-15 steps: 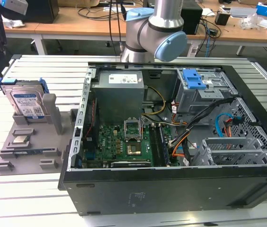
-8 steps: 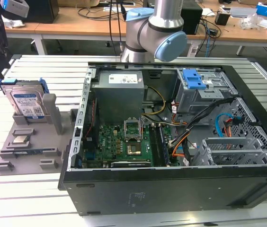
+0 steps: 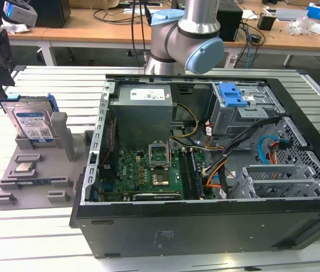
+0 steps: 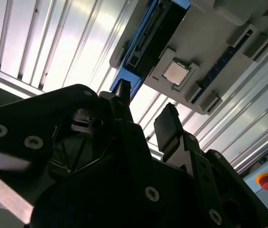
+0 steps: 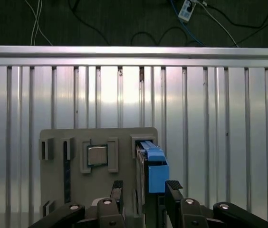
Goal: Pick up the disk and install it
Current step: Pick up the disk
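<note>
pincer (image 5: 146,189) apart, above upright disk (image 5: 154,164) in grey holder (image 5: 96,185); disk to be centred between jaws, blue frame edges gripped squarely.

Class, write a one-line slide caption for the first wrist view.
Open gripper hovers above the disk, which stands on edge in its grey holder, with a processor chip seated alongside.

Disk (image 3: 32,122) upright in tray (image 3: 35,196) slot, chip (image 3: 24,167) beside it, PC case (image 3: 205,229) at the exterior view's right
</note>
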Controlling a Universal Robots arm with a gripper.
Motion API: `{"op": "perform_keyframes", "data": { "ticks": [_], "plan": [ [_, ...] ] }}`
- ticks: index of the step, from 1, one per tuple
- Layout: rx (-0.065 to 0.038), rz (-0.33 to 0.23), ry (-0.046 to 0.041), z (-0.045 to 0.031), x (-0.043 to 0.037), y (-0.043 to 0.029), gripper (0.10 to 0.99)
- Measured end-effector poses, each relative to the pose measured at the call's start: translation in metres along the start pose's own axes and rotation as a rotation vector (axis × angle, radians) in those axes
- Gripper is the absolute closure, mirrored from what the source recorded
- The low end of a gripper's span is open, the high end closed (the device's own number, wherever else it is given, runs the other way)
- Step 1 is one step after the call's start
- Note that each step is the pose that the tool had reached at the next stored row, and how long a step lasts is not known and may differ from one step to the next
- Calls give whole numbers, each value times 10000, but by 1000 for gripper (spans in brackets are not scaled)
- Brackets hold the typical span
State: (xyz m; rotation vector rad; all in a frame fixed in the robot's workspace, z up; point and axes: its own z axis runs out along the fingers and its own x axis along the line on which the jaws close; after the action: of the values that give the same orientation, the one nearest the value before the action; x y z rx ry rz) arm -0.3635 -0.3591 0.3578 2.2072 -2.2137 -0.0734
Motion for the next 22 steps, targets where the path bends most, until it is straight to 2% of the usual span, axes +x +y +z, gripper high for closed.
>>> {"op": "perform_keyframes", "data": {
  "ticks": [7, 11, 18, 22],
  "plan": [
    [-2, 0, 1, 134, -10, -26, 608],
    [0, 0, 0, 180, -95, -60, 608],
    [1, -1, -1, 265, -142, -103, 608],
    [0, 2, -1, 372, -144, -115, 608]
  ]
}}
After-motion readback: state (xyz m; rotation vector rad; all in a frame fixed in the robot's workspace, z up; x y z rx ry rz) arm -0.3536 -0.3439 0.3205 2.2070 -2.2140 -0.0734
